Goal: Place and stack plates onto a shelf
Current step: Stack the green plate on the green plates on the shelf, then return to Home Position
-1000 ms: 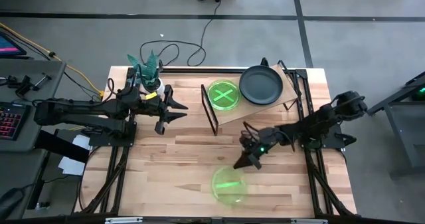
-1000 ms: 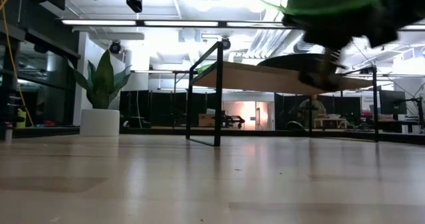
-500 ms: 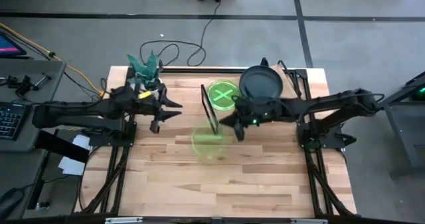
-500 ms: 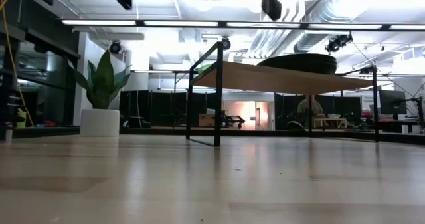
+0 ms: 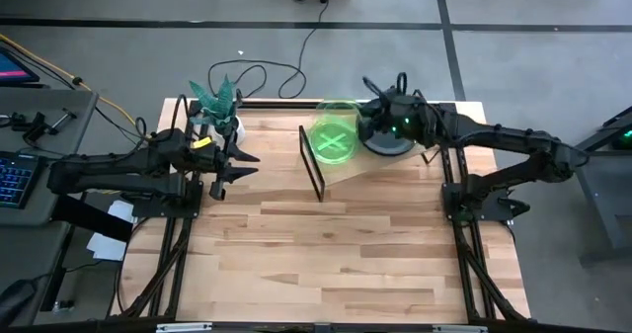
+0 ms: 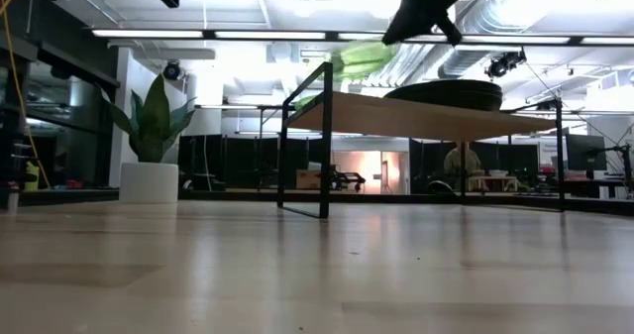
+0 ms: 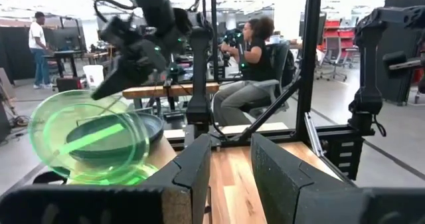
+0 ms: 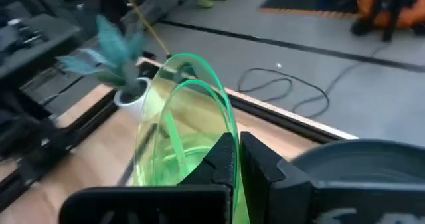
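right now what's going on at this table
The right gripper is shut on the rim of a green plate, holding it tilted above the shelf. Another green plate already lies on the shelf, with a dark grey plate beside it. The left gripper waits off the shelf's left end, near the potted plant, holding nothing.

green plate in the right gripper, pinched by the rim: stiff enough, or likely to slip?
Likely stiff: the green plate keeps its round shape, held only at its rim by the right gripper. Probably light, being thin and translucent. Its glossy surface and narrow pinch suggest it could slip or pivot.
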`<act>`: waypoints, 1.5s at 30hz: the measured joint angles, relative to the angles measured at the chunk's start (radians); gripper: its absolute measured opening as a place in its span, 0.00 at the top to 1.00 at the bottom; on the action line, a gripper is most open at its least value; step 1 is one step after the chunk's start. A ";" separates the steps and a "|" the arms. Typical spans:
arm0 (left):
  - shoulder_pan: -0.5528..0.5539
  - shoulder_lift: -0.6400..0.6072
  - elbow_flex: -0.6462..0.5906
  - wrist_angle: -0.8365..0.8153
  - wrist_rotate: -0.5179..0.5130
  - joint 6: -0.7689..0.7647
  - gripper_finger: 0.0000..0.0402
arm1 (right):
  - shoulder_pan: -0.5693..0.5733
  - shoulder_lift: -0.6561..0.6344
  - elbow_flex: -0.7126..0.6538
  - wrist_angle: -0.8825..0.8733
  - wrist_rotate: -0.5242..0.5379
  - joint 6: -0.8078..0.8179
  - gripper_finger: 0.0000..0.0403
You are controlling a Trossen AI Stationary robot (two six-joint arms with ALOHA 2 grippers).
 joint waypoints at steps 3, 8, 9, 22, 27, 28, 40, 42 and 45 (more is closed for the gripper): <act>0.000 0.000 0.000 -0.001 -0.001 0.015 0.76 | -0.036 0.030 0.000 -0.011 -0.066 0.015 1.00; 0.000 0.000 0.000 0.000 -0.034 0.018 0.76 | -0.039 0.083 0.000 -0.020 -0.109 0.015 1.00; 0.000 0.000 0.000 -0.001 -0.042 0.018 0.76 | -0.039 0.092 0.000 -0.020 -0.111 0.015 1.00; 0.000 0.001 0.000 -0.008 -0.060 0.018 0.76 | -0.039 0.113 0.000 -0.020 -0.155 0.023 1.00; 0.000 0.001 0.000 -0.008 -0.077 0.018 0.76 | -0.039 0.113 0.000 -0.020 -0.155 0.023 0.98; 0.000 0.001 0.000 -0.007 -0.079 0.018 0.76 | -0.039 0.113 0.000 -0.020 -0.156 0.023 0.97; 0.000 0.029 0.000 -0.002 -0.127 0.017 0.76 | -0.037 0.111 0.000 -0.020 -0.176 -0.053 0.61; 0.000 0.036 0.000 -0.002 -0.137 0.018 0.76 | -0.037 0.101 0.000 -0.025 -0.176 -0.085 0.58; 0.000 0.044 0.000 -0.003 -0.150 0.017 0.76 | -0.035 0.060 0.000 -0.062 -0.176 -0.135 0.54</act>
